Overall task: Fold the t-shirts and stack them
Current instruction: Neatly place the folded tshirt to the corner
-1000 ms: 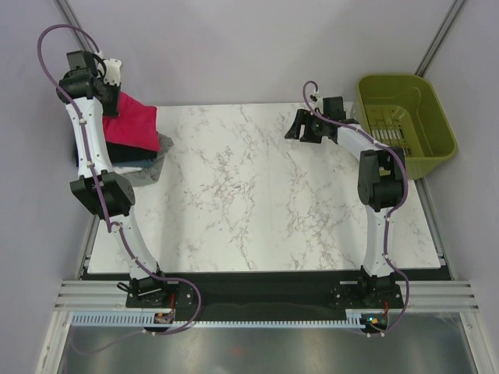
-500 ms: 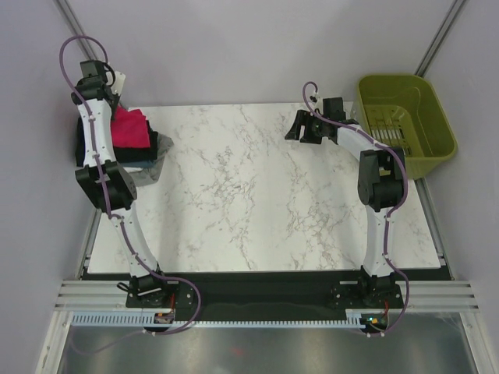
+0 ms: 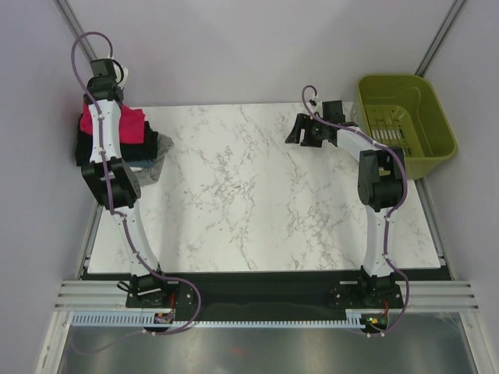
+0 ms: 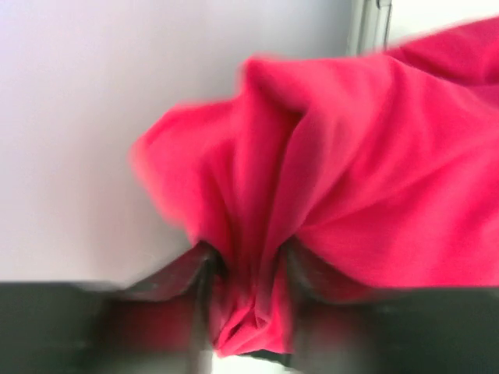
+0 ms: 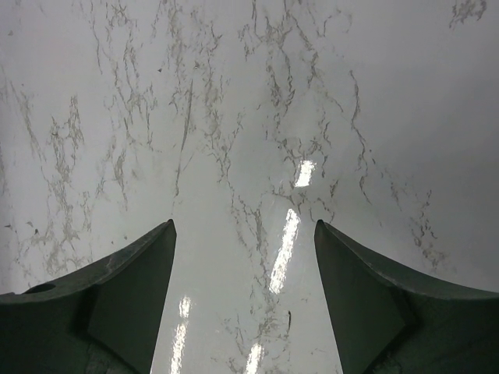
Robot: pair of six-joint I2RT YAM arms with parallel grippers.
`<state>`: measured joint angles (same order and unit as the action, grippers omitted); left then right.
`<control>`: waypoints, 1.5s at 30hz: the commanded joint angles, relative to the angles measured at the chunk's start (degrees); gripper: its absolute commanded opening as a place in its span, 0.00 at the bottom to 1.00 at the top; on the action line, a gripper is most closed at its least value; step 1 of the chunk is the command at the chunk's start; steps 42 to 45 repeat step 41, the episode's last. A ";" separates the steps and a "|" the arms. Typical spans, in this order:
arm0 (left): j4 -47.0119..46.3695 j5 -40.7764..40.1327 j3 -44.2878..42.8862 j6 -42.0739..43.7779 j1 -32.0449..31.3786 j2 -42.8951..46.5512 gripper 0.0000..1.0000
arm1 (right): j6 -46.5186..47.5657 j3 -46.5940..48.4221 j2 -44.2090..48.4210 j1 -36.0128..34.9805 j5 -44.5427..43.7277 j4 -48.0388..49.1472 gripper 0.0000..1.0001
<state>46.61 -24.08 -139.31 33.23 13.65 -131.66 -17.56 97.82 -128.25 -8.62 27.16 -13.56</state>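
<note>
- Cloth: the crimson t-shirt (image 3: 134,129) looks soft, light and limp. Lifted by a single point, it would likely sag and lose its fold. A folded edge or two corners is judged the better hold, not the middle of a panel.
- Position: it tops the stack, over a black t-shirt (image 3: 158,143) and a grey t-shirt (image 3: 150,173), directly beneath the left jaws and well apart from the right jaws.
- Left jaws: a pleat of the crimson cloth (image 4: 351,179) sits between them. The wrist view is blurred, so I cannot tell whether they pinch it or stand loose about it.
- Right jaws: apart, with nothing between them and bare desk (image 5: 234,117) below.
- Orientation: the arm hides the shirt's middle. The visible parts suggest its long axis runs left to right across the desk. Collar and hem cannot be told apart.
</note>
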 commanded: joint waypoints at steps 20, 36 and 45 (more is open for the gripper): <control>-21.65 22.00 20.45 -27.80 -20.77 26.16 0.99 | 8.59 1.86 12.57 -1.04 -39.63 -0.77 0.98; -19.98 30.22 31.55 -35.44 -22.79 34.44 1.00 | 21.87 -19.25 42.72 -5.27 -53.44 2.40 0.98; -19.89 33.39 33.56 -29.91 -23.75 38.49 0.99 | 19.51 -16.36 42.12 -5.44 -52.38 0.12 0.98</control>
